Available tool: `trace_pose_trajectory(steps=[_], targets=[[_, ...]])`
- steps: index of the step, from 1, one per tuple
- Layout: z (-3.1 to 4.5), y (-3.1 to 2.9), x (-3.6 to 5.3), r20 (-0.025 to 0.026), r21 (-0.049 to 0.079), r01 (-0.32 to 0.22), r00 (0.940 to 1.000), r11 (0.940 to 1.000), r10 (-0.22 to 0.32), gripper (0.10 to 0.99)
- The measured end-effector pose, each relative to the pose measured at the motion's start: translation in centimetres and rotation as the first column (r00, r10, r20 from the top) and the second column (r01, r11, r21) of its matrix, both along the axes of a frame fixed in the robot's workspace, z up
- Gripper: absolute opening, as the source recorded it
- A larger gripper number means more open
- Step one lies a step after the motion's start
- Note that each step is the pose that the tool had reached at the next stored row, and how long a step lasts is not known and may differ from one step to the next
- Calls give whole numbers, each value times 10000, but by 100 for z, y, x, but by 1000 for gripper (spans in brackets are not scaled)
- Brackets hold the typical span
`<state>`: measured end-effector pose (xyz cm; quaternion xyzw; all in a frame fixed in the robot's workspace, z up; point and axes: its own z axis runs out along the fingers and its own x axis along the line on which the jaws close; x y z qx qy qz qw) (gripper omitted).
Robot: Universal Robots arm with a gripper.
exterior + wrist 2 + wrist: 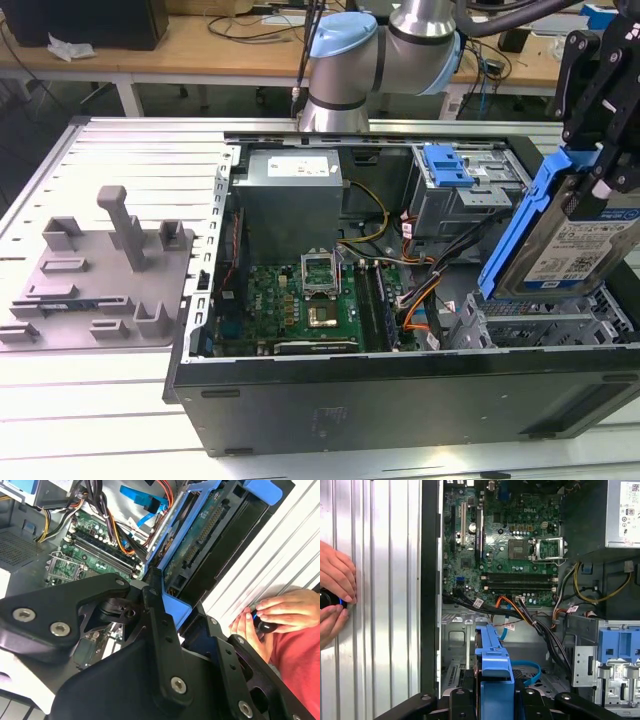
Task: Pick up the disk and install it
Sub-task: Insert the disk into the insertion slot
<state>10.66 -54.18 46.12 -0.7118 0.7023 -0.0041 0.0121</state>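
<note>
Above the open computer case (400,400), toward the exterior view's right, the robot's black claw (598,185) holds the disk (585,245) by its blue carrier frame. The disk hangs on edge and tilted, label toward the camera. Its lower end is close over the metal drive cage (545,325) and not seated in it; whether the two touch cannot be told. In the first wrist view the claw (495,702) is closed narrowly on the blue frame of the disk (494,665), with a bundle of cables (530,617) and the green motherboard (520,545) beyond. In the second wrist view the disk (200,532) shows its circuit-board underside. The case lies on a ribbed metal counter (130,150), where a person's hands (335,600) rest beside the case around a small dark object. By the look of it, the pickup is done and the installing step is in hand. Seating the disk would call for tilting it to match the cage's slot, lining up the carrier's rails, and keeping clear of the nearby cables.
</note>
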Motion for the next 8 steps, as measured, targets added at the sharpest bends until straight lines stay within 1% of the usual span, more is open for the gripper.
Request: trace_pose_trajectory(steps=[8], targets=[[-34,-17,3,0,0,0,10000,10000,0,365]])
